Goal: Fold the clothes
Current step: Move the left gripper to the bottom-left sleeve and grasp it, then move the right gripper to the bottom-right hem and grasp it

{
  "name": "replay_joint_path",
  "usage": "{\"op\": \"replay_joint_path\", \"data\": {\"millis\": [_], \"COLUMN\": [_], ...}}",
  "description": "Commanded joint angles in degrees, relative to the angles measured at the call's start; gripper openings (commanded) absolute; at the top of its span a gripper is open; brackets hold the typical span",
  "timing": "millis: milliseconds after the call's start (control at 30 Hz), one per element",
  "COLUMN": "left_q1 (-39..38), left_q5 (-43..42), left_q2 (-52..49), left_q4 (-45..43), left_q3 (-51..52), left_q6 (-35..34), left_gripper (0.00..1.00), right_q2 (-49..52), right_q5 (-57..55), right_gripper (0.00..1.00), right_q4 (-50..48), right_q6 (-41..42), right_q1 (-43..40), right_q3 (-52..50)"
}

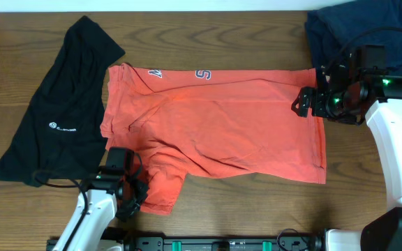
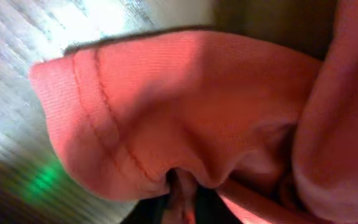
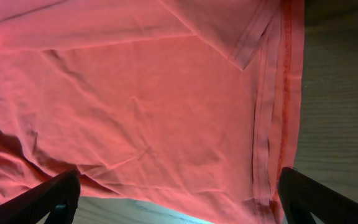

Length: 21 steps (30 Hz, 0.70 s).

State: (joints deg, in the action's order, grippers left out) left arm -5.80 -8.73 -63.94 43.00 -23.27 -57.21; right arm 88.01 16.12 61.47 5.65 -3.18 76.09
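Observation:
An orange T-shirt (image 1: 236,118) lies spread flat on the wooden table, collar to the left and hem to the right. My left gripper (image 1: 135,189) is at the shirt's near sleeve. In the left wrist view the jaws (image 2: 180,198) are shut on a bunched fold of the sleeve (image 2: 166,106). My right gripper (image 1: 304,104) is over the far right corner of the hem. In the right wrist view its fingers (image 3: 179,190) are spread wide above the shirt (image 3: 135,106), with the stitched hem (image 3: 278,124) on the right.
A black garment (image 1: 54,118) lies at the left, touching the shirt's collar side. A navy garment (image 1: 340,31) is piled at the far right corner, behind the right arm. Bare wood (image 1: 257,209) shows along the near edge.

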Motion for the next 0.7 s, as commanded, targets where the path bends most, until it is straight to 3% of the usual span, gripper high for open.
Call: {"op": "replay_joint_path", "data": {"millis": [0,267,667], "left_q1": [0.00,-0.02,0.00], "left_q5": [1.16,-2.97,0.63], "left_q2": [-2.73,-0.57,5.03], "left_q4": [-0.52,0.72,2.05], "left_q3": [2.21,-4.48,-12.50], "left_q6": [-0.33,9.35,14.23], "left_gripper": [0.06,0.06,0.06], "right_q2": [-0.46,-0.46,-0.46], "right_q5": [0.68,0.81,-7.39], "right_gripper": [0.99,0.95,0.83], "right_q4": [0.17,1.77,13.81], "right_q6": [-0.57,1.44,12.35], "right_q1": [0.57,0.57,0.59], "right_q3": [-0.22,-0.22,-5.03]}}
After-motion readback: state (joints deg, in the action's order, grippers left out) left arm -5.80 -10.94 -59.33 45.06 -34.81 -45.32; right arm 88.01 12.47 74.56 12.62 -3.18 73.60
